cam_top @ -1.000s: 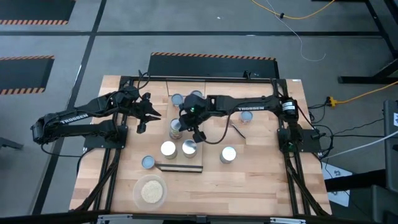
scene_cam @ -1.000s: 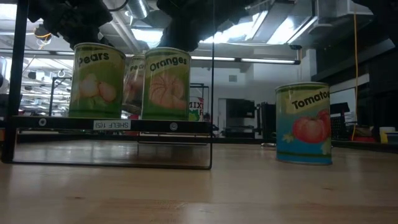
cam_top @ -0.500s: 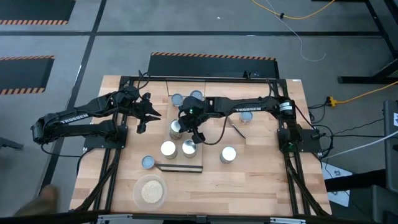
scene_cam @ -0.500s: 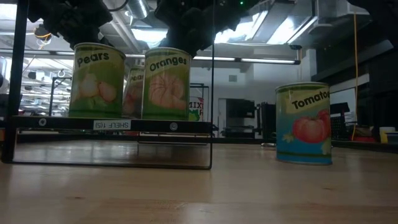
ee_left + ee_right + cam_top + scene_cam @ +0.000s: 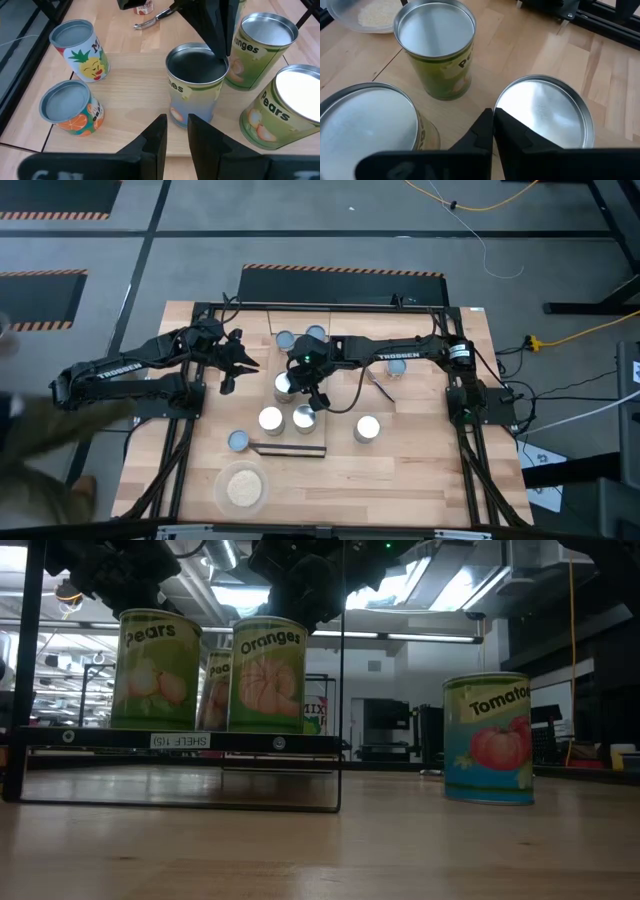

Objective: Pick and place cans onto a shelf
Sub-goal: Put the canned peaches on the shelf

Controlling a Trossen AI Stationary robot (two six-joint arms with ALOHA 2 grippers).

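The right end effector [image 5: 308,390] hovers low over the shelf [image 5: 318,436], its fingers drawn nearly together on nothing, tips just beside the rim of a silver-topped can [image 5: 196,82]. That can stands in the middle of the pale wood board, behind a Pears can [image 5: 155,668] and an Oranges can [image 5: 268,675]. By the look of it, this is the letting-go end of a placement, with five cans shelved and several still to go.

The left end effector [image 5: 176,131] waits beside the shelf, fingers slightly parted and empty. The next move seems to call for a straight lift clear of the closely packed tins, then a reach to one still on the table [image 5: 420,470], perhaps the Tomato can [image 5: 488,738] standing alone to the side.

All are short metal cylinders with glossy paper labels, some lids bright white and some dull grey. The shelf's front edge is a thin dark rail on wire legs.
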